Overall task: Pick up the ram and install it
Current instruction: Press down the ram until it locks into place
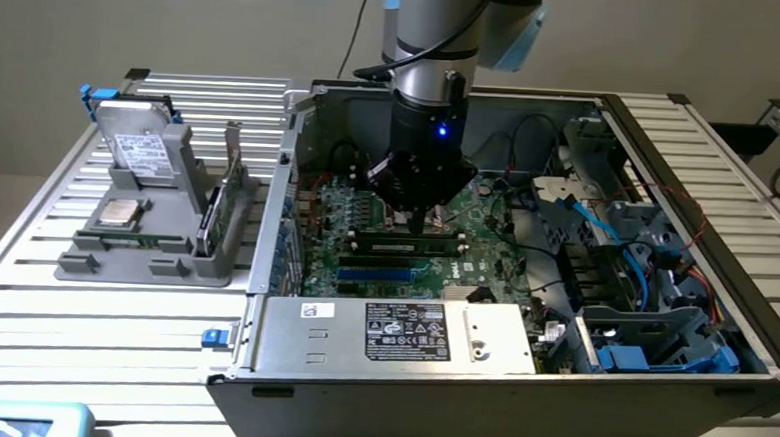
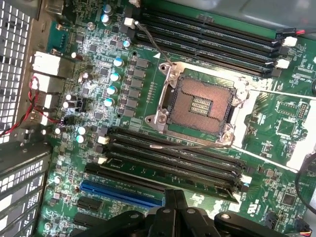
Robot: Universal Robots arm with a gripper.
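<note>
one ram (image 1: 409, 247) sits in the open computer case (image 1: 394, 404); fingers (image 1: 425, 220) pressed together above.

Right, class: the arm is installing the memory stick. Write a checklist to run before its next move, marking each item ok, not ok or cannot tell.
1. Memory stick stands in a black slot, next to the blue slot: ok.
2. Gripper shut: ok.
3. Gripper sits directly over the stick's middle: ok.
4. Stick pushed fully home, end latches closed: cannot tell.
5. Gripper stays clear of the bare processor socket: ok.
</note>
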